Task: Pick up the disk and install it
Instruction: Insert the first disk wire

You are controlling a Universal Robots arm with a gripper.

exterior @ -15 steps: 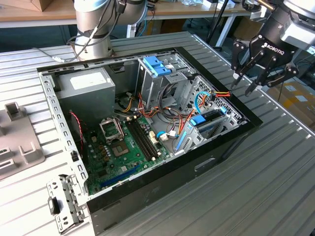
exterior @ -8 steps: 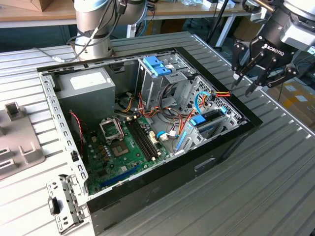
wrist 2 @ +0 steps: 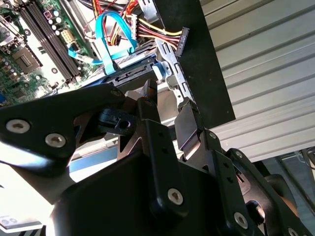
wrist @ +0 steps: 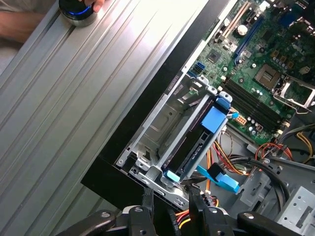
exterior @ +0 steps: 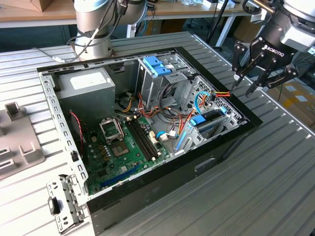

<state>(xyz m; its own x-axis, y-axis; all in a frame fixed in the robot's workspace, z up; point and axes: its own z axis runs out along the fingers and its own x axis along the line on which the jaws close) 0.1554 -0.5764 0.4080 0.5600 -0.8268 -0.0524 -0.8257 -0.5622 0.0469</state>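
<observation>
The disk (exterior: 212, 119), a dark drive in bright blue rails with a blue tab, sits in the drive cage at the case corner nearest the exterior view's right. In the first wrist view the disk (wrist: 196, 147) lies in the cage slot, tab toward the motherboard. My gripper (exterior: 242, 84) hangs open above the case's right edge, apart from the disk and holding nothing. Its fingertips (wrist: 147, 209) stand spread just off the cage's outer end. In the second wrist view my gripper (wrist 2: 167, 105) is in front of the disk (wrist 2: 129, 74).
The open computer case (exterior: 162, 182) lies on a ribbed metal table (exterior: 275, 187). Inside are a motherboard (exterior: 123, 142), a grey power supply box (exterior: 86, 83), bundled cables (exterior: 216, 94) and a paler blue latch (exterior: 157, 66). A hand (wrist: 19, 22) rests by a round device.
</observation>
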